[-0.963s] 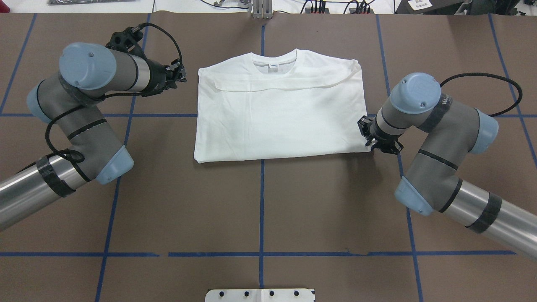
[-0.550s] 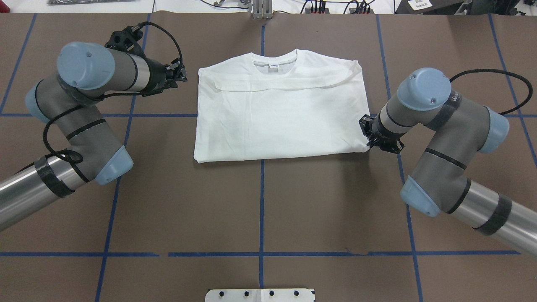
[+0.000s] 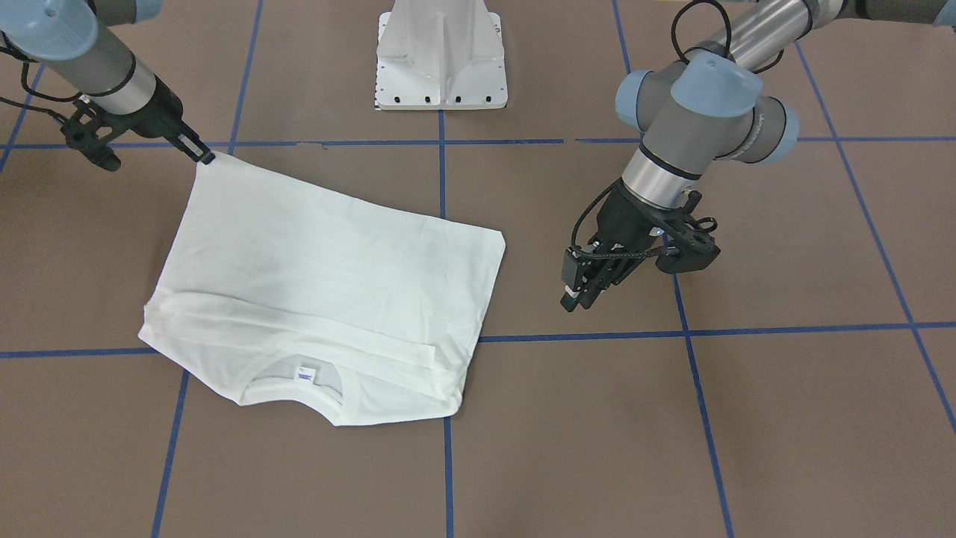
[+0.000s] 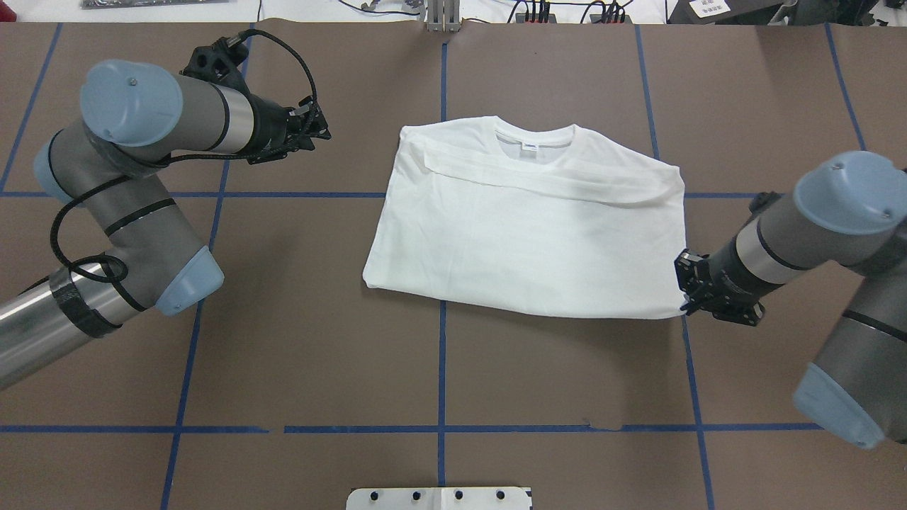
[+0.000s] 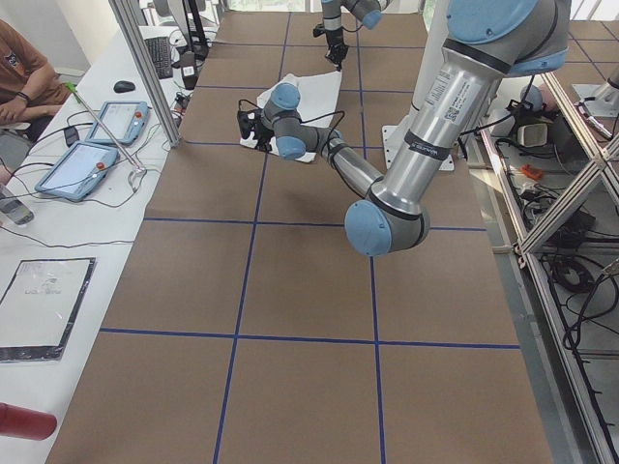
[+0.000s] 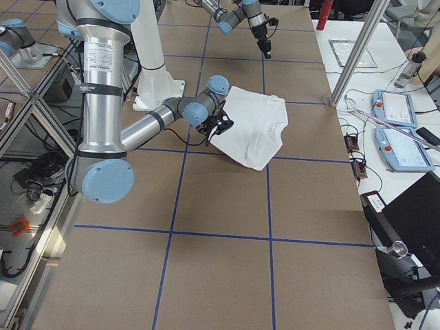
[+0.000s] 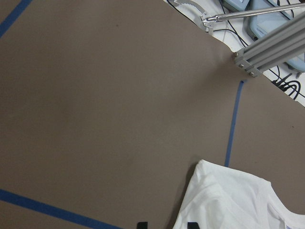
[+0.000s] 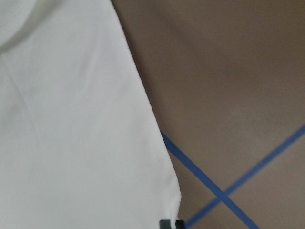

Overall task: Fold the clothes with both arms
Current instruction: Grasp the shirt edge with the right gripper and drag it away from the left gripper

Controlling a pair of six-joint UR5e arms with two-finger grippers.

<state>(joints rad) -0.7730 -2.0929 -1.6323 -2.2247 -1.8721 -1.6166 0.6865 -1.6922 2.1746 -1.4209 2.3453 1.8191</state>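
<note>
White shirt lies folded and skewed at the centre of the overhead frame, collar toward the top. Right gripper is pinched on its lower-right corner, with the arm raised and coming in from the right edge. Left gripper is at upper left, jaws slightly parted and holding nothing, well apart from the shirt's left edge. Brown table fills the frame's lower half.

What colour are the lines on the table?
The lines are blue, on the brown table; clearest in the overhead view.
</note>
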